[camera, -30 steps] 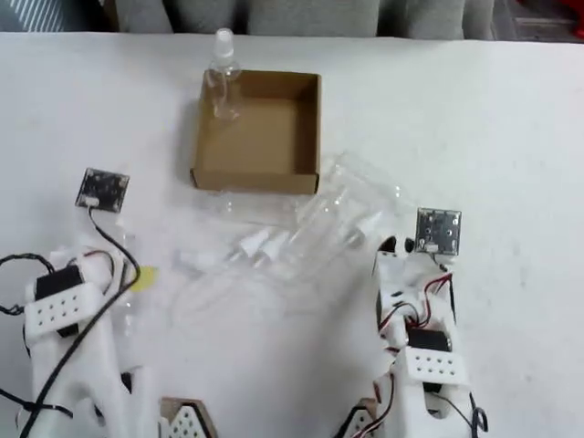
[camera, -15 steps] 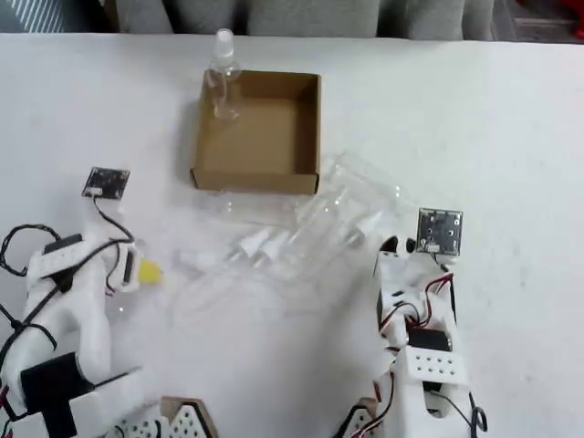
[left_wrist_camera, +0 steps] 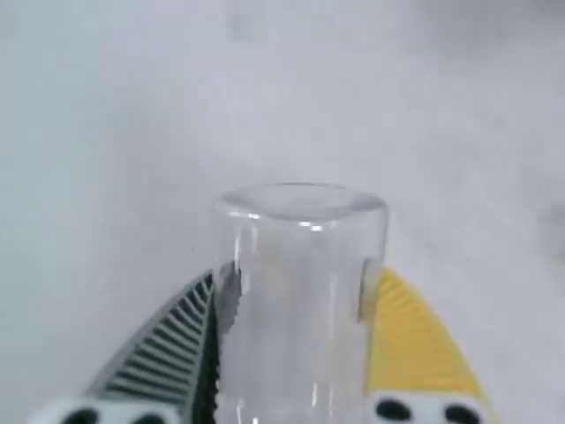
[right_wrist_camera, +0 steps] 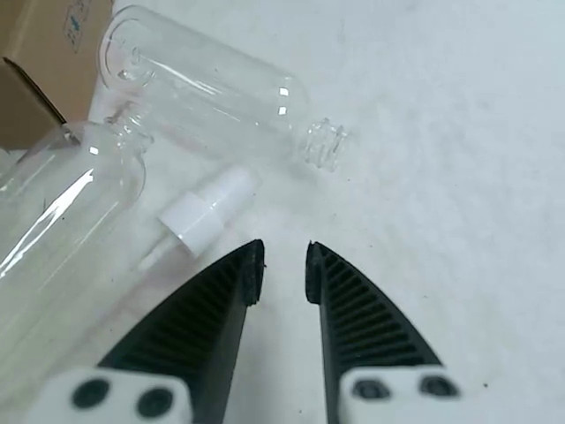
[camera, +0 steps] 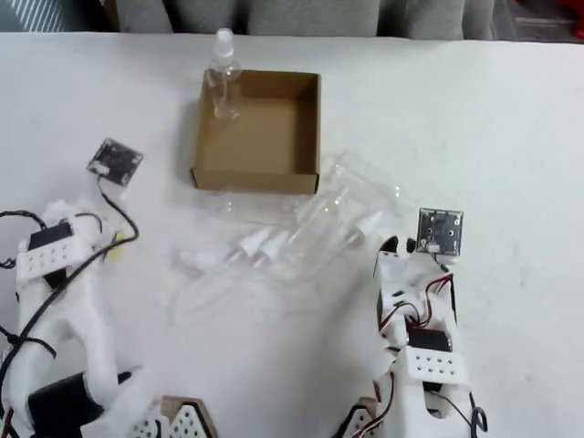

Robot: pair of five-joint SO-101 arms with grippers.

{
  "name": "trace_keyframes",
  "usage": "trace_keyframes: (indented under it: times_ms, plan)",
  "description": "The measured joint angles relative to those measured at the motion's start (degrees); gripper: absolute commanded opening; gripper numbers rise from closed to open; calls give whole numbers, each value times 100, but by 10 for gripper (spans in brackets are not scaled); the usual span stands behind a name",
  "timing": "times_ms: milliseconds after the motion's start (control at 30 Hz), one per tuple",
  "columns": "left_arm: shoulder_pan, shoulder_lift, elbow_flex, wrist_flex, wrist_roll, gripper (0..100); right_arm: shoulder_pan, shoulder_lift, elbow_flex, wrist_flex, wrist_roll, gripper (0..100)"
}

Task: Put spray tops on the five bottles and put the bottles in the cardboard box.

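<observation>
Clear plastic sits in my left jaws: a bottle (left_wrist_camera: 300, 238) is clamped between the grey one and the yellow one. Its flat base points away from me over bare counter (left_wrist_camera: 106, 106). Over the last second my left arm (camera: 55, 274) has risen and turned. In the high view the yellow jaw that showed beside the arm has all but slipped under it, and the wrist board has travelled toward the far side of the counter. I take that to mean the bottle is off the counter and being brought round to receive a top. I cannot see its neck, so I cannot say that it is bare.

Further right, the box (camera: 255, 180) has not shifted. One capped bottle (camera: 222, 78) stands at its far left corner, so by my count one of five looks done. Between the box and my right arm, the loose bottles (camera: 356, 196) and spray tops (camera: 260, 245) lie on the counter just as they did.

My right jaws have kept still. They are narrow with nothing between them, tips just beside a spray top (right_wrist_camera: 207, 212), with one of the loose bottles lying past it. That top looks like the natural one to pick up and carry across to the bottle my left jaws hold
</observation>
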Motion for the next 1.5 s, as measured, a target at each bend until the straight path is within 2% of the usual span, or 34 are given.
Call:
trace_keyframes:
  times_ms: [200,400,500,600,667,833,1000,1167,1300,1400,1500]
  plan:
    - [554,-158,290,-167,-273,91,0,0,0,0,0,63]
    - [747,-158,888,-1618,-141,97,0,0,0,0,0,63]
    - [747,-158,1143,-2321,70,165,-9,0,0,0,0,63]
    - [747,-158,1275,-2470,176,256,-9,0,0,0,0,63]
    - [747,-158,1292,-2470,229,294,-9,0,0,0,0,63]
    - [747,-158,1292,-2479,818,311,-9,0,0,0,0,63]
    - [747,-158,1292,-2479,949,369,-9,0,0,0,0,63]
    - [659,-158,1292,-2479,1011,346,-9,0,0,0,0,63]
    - [510,-158,1240,-2462,1503,330,-9,0,0,0,0,63]
    - [492,-343,993,-1978,2031,312,-9,0,0,0,0,63]
    - [475,-897,607,-1002,2602,283,-9,0,0,0,0,63]
